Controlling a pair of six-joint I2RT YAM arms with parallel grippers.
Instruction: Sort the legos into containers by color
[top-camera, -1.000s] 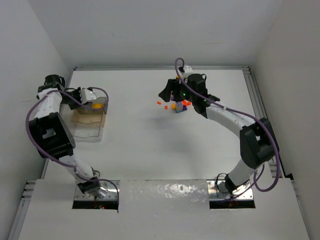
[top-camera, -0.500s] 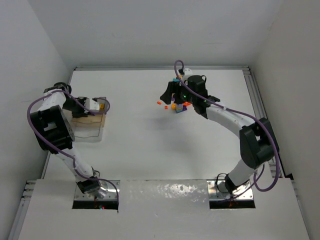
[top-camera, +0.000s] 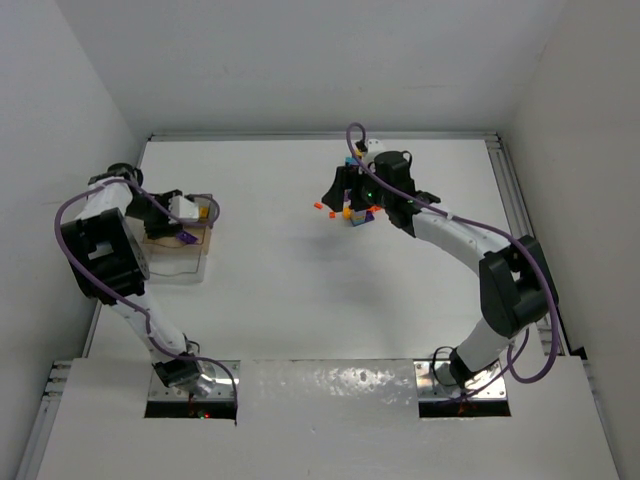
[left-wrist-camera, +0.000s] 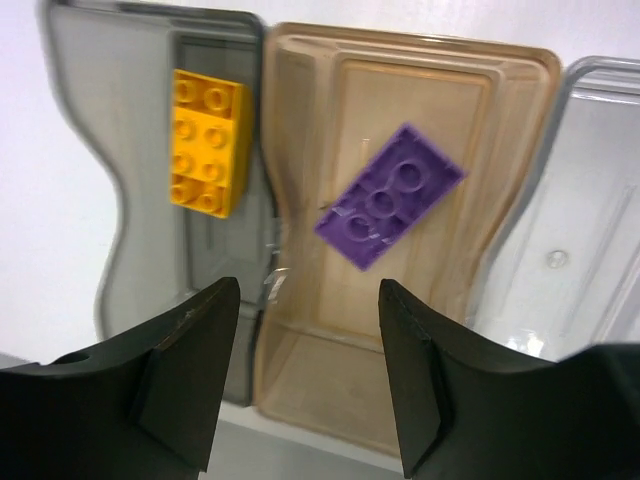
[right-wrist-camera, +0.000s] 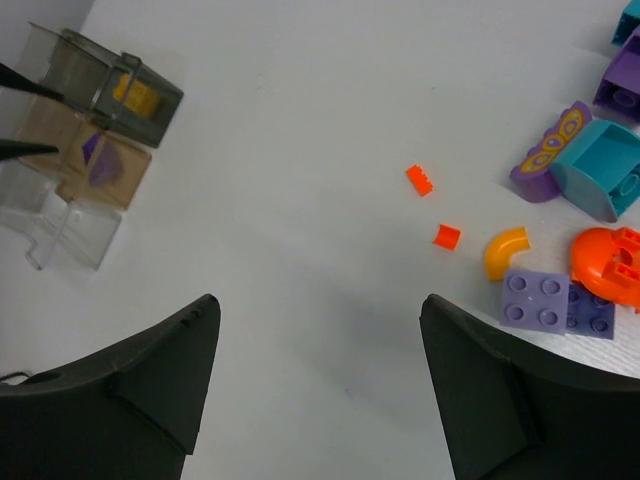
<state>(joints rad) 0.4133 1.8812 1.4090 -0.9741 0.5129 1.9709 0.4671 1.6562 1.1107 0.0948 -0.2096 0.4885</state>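
Observation:
The containers are three joined bins: grey (left-wrist-camera: 130, 200), tan (left-wrist-camera: 480, 130) and clear (left-wrist-camera: 590, 200). A yellow brick (left-wrist-camera: 205, 145) lies in the grey bin. A purple brick (left-wrist-camera: 390, 197), slightly blurred, is in the tan bin; it also shows in the top view (top-camera: 187, 237). My left gripper (left-wrist-camera: 305, 290) is open and empty above the tan bin. My right gripper (right-wrist-camera: 318, 305) is open and empty over bare table, left of the loose legos (top-camera: 356, 212). Among these are two small orange bits (right-wrist-camera: 419, 179), an orange curve (right-wrist-camera: 505, 250), a lilac plate (right-wrist-camera: 536, 298) and a teal piece (right-wrist-camera: 600, 165).
The tray (top-camera: 170, 255) sits at the table's left edge, close to the left wall. The lego pile lies at the back centre under the right wrist. The right wrist view shows the tray far off at its upper left (right-wrist-camera: 60, 235).
The purple brick now shows in the tan bin, free of the left gripper, which has come down and opened wider. The right gripper shifted slightly over the pile.

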